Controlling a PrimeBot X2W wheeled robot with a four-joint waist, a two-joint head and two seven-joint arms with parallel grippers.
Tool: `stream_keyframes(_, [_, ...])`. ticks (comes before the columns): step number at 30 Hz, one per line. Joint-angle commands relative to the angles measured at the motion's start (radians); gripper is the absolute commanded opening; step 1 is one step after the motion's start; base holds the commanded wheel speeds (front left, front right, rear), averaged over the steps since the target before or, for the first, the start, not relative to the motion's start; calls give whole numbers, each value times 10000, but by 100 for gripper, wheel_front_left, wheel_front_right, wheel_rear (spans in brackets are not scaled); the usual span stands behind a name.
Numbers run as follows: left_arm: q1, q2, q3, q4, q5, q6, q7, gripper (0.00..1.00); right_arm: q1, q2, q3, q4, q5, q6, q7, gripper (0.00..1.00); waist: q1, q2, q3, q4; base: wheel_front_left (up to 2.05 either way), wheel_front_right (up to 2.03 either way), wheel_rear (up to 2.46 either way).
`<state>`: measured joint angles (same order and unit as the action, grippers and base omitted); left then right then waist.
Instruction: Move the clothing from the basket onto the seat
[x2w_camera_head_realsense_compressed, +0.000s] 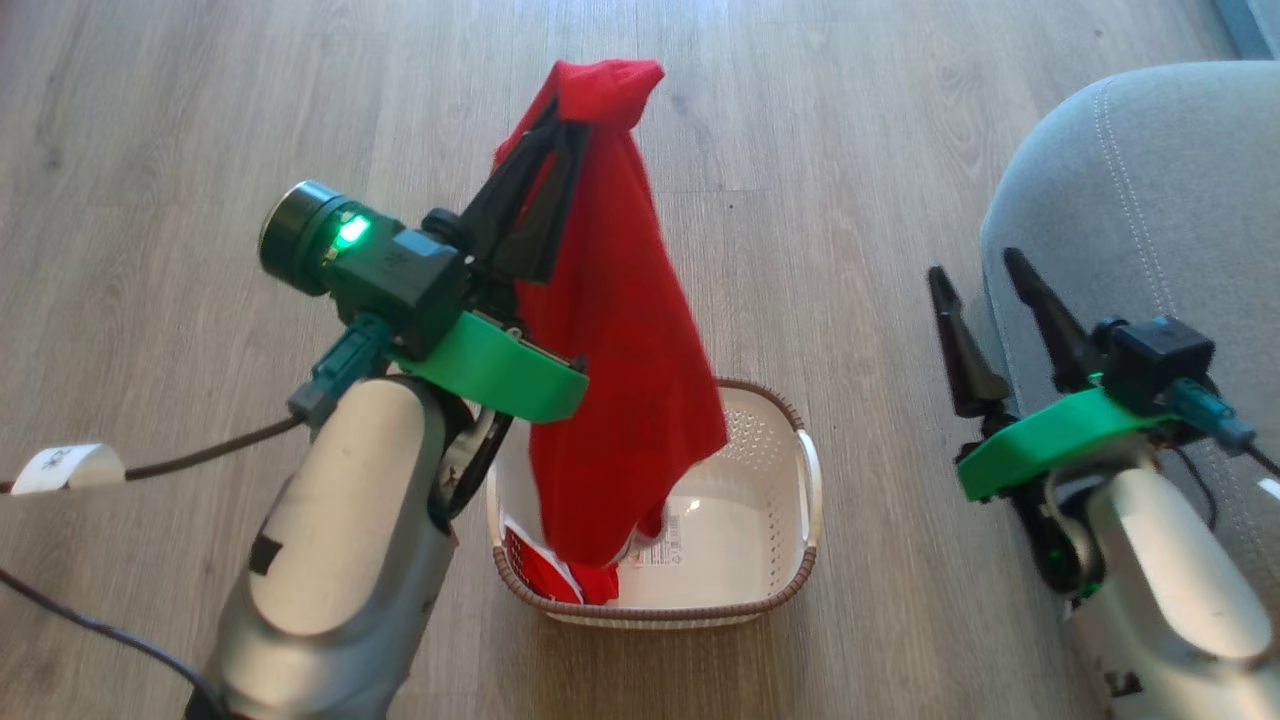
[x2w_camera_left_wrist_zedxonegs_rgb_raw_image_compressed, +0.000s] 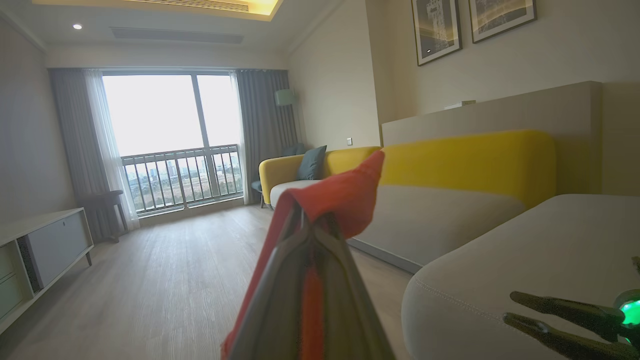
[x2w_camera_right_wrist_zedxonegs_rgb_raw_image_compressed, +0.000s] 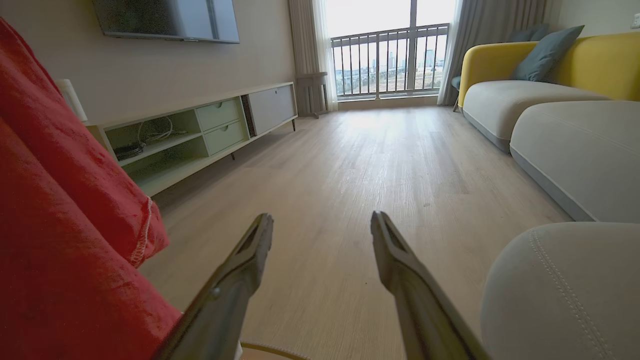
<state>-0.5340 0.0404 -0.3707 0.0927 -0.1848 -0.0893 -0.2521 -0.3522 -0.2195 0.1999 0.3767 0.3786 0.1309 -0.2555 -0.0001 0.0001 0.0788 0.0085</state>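
One red garment (x2w_camera_head_realsense_compressed: 620, 330) hangs from the left end effector (x2w_camera_head_realsense_compressed: 555, 125), whose fingers are closed on the cloth's top edge. A small fold stands above the fingertips and the rest drapes straight down. The basket (x2w_camera_head_realsense_compressed: 812, 480) sits on the wooden floor (x2w_camera_head_realsense_compressed: 200, 100) below this end effector, with the garment's lower end hanging over its opening. A second red piece with white trim (x2w_camera_head_realsense_compressed: 548, 575) lies in the basket's near corner, beneath the hanging cloth. The right end effector (x2w_camera_head_realsense_compressed: 973, 268) is open and empty, fingers spread wide. The grey seat (x2w_camera_head_realsense_compressed: 1130, 190) lies just beside it on its right, and the basket is off to its left.
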Motion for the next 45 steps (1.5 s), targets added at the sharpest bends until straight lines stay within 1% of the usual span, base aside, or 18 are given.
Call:
stream_keyframes(1, [-582,99,189,-471,-58,7,-97,0,-118,109,464,-552,202,-2,-63,100,1,-1,2,-8,0,0,0])
stream_keyframes(7, [-655,99,-99,-565,-112,112,-97,0,-367,-256,2198,-1988,1133,-2,-63,100,1,-1,61,-71,0,0,0])
stream_keyframes(9, [-668,99,-206,-567,-146,130,-97,0,-527,-390,2778,-2274,1326,-2,-63,100,1,-1,79,-75,0,0,0])
stream_keyframes(14, [-724,99,-545,-550,-213,143,-97,0,-1110,-627,4181,-2285,1687,-2,-63,100,1,-1,73,24,0,0,0])
stream_keyframes(17, [-745,99,-826,-580,-263,129,-97,0,-1505,-579,4935,-1919,1875,-2,-63,100,1,-1,28,155,0,0,0])
stream_keyframes(19, [-731,99,-1016,-603,-311,140,-97,0,-1748,-513,5300,-1424,1859,-2,-63,100,1,-1,-5,258,0,0,0])
stream_keyframes(25, [-760,99,-1607,-589,-581,191,-97,0,-2480,144,6160,531,1775,-2,-63,100,1,-1,-67,657,0,0,0])
stream_keyframes(26, [-778,99,-1716,-591,-638,202,-97,0,-2591,289,6297,793,1857,-2,-63,100,1,-1,-71,744,0,0,0])
stream_keyframes(27, [-778,99,-1716,-591,-638,202,-97,0,-2591,289,6297,793,1857,-2,-63,100,1,-1,-71,744,0,0,0])
stream_keyframes(29, [-819,99,-1920,-602,-740,222,-97,0,-2817,489,6581,1331,2011,-2,-63,100,1,-1,-69,919,0,0,0])
stream_keyframes(31, [-843,99,-2100,-621,-808,239,-97,0,-3004,692,6785,1741,2338,-2,-63,100,1,-1,-62,1086,0,0,0])
stream_keyframes(32, [-824,99,-2165,-604,-839,255,-97,0,-3104,739,6897,1962,2458,-2,-63,49,1,-1,-64,1152,0,0,0])
stream_keyframes(33, [-802,99,-2208,-577,-845,275,-97,0,-3210,777,6904,2132,2560,-2,-63,16,1,-1,-55,1202,0,0,0])
stream_keyframes(34, [-774,99,-2226,-553,-864,300,-97,0,-3292,805,6860,2289,2644,-2,-63,0,1,-1,-42,1239,0,0,0])
stream_keyframes(39, [-697,99,-2163,-517,-857,357,-97,0,-3450,744,6768,2506,2734,-2,-63,0,1,-1,39,1273,0,0,0])
stream_keyframes(43, [-649,99,-2016,-582,-854,446,-97,0,-3385,637,6415,2262,2614,-2,-63,0,1,-1,142,1088,0,0,0])
stream_keyframes(44, [-636,99,-2021,-575,-835,422,-97,31,-3348,597,6308,2161,2575,-2,-63,0,1,-1,164,1037,0,0,0])
stream_keyframes(45, [-612,99,-2032,-512,-793,383,-97,100,-3295,554,6210,2048,2535,-2,-63,0,1,-1,181,982,0,0,0])
